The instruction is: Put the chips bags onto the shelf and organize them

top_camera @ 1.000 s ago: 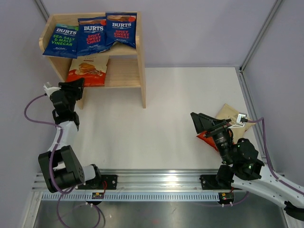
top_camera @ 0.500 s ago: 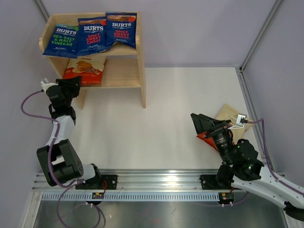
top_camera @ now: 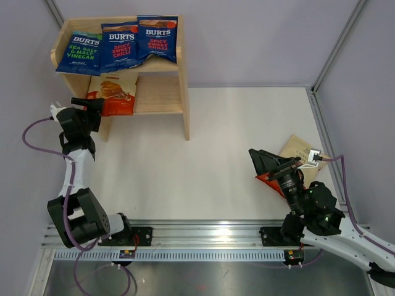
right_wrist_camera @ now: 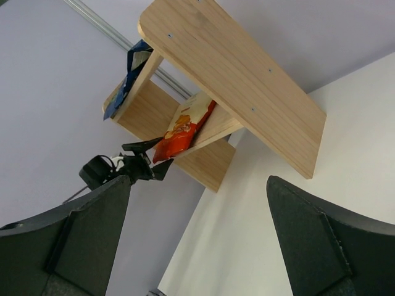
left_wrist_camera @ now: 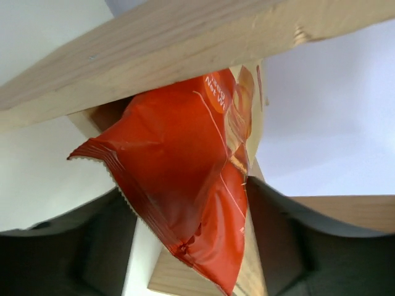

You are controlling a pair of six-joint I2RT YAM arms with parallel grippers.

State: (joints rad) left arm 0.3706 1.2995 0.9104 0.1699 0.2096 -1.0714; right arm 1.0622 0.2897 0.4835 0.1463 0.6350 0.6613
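Three dark blue chips bags lean in a row on the top tier of the wooden shelf. A cream and red-orange chips bag stands at the left of the lower tier; it also shows in the right wrist view. My left gripper is open, its jaws on either side of that bag's red bottom edge. Another cream bag lies on the table at the right, partly hidden under my right gripper. That gripper is open and holds nothing.
The lower tier has bare wood to the right of the cream bag. White tabletop lies between the two arms. Purple walls enclose the table, with a metal rail at the near edge.
My left gripper has opened and let go of the cream bag. The bag now stands more upright. The right arm is starting to move.
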